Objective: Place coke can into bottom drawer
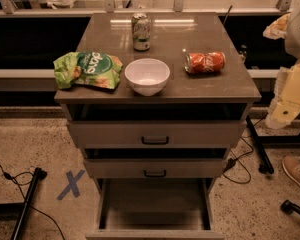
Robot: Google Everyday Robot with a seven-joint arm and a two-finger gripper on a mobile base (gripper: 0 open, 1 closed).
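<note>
The coke can (pixel 205 62) lies on its side on the right part of the cabinet top (pixel 190 31), red-orange with white script. The bottom drawer (pixel 155 204) is pulled open below the two shallower drawers, and its flat floor is bare. My arm (pixel 291 91) shows as cream-coloured segments at the right edge, beside the cabinet. My gripper (pixel 279 28) is up at the right edge, to the right of the cabinet top and apart from the coke can.
On the top stand a green-and-silver can (pixel 141 31) at the back, a white bowl (pixel 147 76) at the front middle and a green chip bag (pixel 88 70) at the left. The top drawer (pixel 155 132) and the middle drawer (pixel 155 167) are slightly open. Cables, stand legs and a blue X mark (pixel 70 184) are on the floor.
</note>
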